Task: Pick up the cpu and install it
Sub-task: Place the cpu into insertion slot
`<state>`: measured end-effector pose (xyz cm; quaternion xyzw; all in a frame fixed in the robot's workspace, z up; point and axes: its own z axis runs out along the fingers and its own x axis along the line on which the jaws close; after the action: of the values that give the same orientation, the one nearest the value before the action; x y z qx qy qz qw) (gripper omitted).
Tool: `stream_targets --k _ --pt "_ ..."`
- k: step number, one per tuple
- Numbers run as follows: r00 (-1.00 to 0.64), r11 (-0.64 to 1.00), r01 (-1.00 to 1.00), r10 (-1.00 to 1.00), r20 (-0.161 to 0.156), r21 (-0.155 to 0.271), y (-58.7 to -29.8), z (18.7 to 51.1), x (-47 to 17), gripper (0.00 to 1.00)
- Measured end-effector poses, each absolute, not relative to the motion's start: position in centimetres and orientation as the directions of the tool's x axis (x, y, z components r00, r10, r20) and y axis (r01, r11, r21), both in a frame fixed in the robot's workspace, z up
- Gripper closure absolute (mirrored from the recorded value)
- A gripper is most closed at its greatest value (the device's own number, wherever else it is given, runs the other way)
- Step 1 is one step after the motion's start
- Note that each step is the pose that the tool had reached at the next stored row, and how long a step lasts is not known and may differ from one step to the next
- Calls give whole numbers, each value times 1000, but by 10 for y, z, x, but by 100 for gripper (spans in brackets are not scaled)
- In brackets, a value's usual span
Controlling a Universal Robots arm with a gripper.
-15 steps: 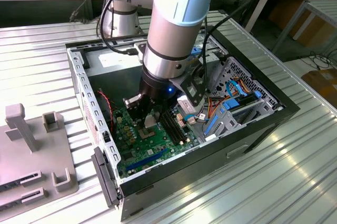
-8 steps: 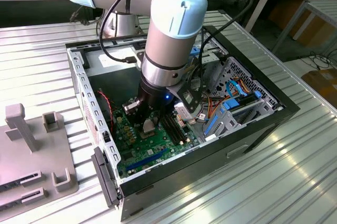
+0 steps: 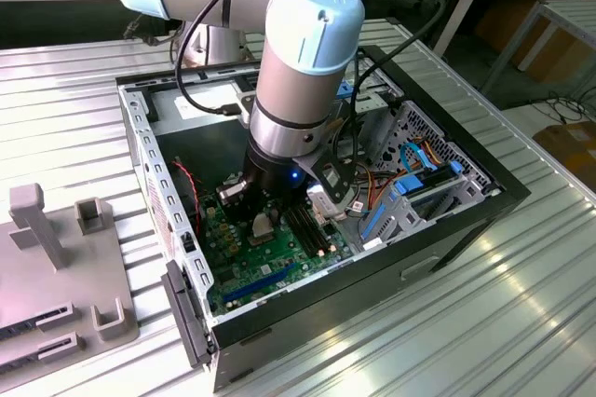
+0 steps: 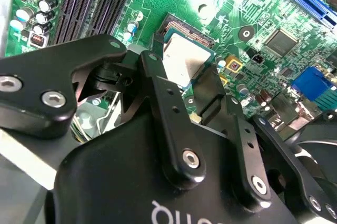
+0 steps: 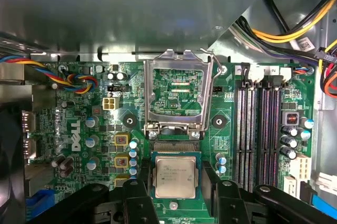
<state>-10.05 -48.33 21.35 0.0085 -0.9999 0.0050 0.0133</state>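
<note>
The cpu, a small square chip with a pale silver-tan face on a green edge, sits between my gripper's black fingers, which are shut on its two sides. It hangs just over the socket, whose contact rows show past one edge of the chip. The socket's silver frame stands flipped open beside it. In the second wrist view the cpu shows between the same fingers, above the green motherboard. In the exterior view my gripper is deep inside the open computer case.
Black memory slots run beside the socket, and coloured cables lie on the other side. Yellow power cables and the drive cage crowd one end of the case. A grey fixture stands on the table at the exterior view's left.
</note>
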Motion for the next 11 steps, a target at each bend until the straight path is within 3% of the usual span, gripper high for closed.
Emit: stream_targets --k 11 --pt "-999 1000 -27 -27 27 -3 -483 205 -102 53"
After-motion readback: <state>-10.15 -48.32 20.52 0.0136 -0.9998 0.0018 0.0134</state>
